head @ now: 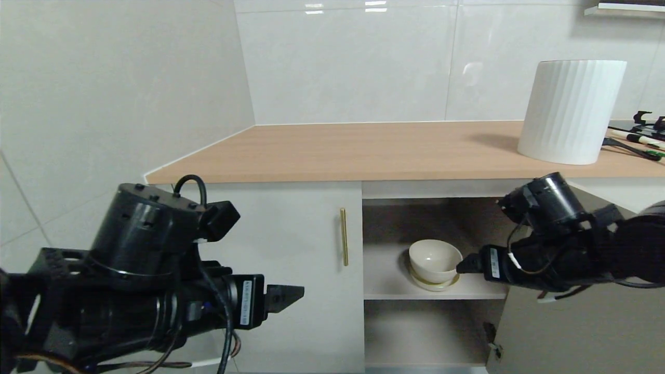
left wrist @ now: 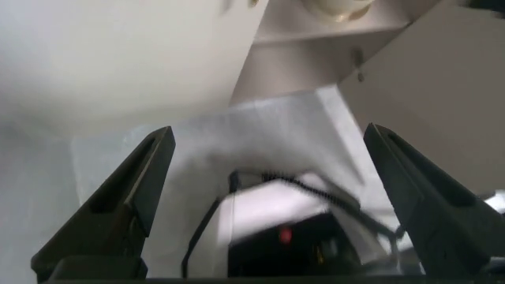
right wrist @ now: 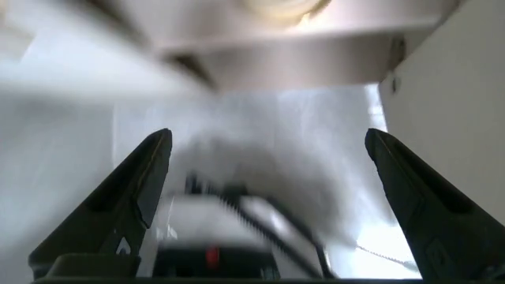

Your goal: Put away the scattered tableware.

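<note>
You have a wooden countertop (head: pixel 363 150) carrying a white ribbed container (head: pixel 571 111) and some pens (head: pixel 640 139); your cabinet shelf (head: pixel 384 283) bears a saucer (head: pixel 434 285) under a cream bowl (head: pixel 435 259).

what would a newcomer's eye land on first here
A cream ceramic bowl sits on a small pale plate on the open cabinet's upper shelf, with the right gripper open beside it. A tall white ribbed cylinder stands on the wooden countertop at the right.
</note>
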You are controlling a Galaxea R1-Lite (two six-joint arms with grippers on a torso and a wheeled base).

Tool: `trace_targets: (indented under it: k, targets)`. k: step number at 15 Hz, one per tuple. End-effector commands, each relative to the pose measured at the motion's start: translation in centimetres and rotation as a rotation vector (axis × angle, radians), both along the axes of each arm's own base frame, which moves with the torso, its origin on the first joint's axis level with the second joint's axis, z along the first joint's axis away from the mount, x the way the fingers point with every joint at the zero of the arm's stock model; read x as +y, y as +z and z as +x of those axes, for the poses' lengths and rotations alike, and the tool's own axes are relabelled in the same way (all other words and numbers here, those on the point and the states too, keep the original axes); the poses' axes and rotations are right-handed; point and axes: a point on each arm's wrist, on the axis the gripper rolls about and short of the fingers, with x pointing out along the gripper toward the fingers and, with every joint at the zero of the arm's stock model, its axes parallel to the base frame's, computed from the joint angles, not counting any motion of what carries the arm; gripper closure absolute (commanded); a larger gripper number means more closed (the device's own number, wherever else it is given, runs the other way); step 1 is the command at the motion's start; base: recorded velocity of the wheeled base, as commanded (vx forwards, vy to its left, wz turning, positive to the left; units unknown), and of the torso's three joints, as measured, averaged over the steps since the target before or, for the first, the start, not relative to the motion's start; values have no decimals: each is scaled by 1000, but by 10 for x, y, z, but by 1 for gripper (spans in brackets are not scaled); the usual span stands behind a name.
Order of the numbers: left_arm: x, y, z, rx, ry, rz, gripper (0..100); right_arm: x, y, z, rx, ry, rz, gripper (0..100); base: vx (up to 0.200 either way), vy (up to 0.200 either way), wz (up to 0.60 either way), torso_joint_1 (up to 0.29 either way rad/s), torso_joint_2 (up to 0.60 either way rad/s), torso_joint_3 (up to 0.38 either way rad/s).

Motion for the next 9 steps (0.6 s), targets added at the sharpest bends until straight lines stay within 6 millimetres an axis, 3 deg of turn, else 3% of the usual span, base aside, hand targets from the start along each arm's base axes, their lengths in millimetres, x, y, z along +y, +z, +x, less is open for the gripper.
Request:
trace_targets:
  k: [1,3,7,9]
  targets:
    - [16,14,-22,-46,3,-36,0,-13,26,-63,-69,75,40,0,0,0,0,0,0,0]
    - [19,19,-26,-66,4,-50,0,-13,21,-75,-56,100,32,0,0,0,0,0,0,0]
    - [19,16,-26,-55,4,-43,0,-15,20,-79,-55,99,22,0,0,0,0,0,0,0]
    - [18,11,-24,-40,5,-32,0,-14,18,-79,-42,100,15,0,-200,0,0,-2,5,-7]
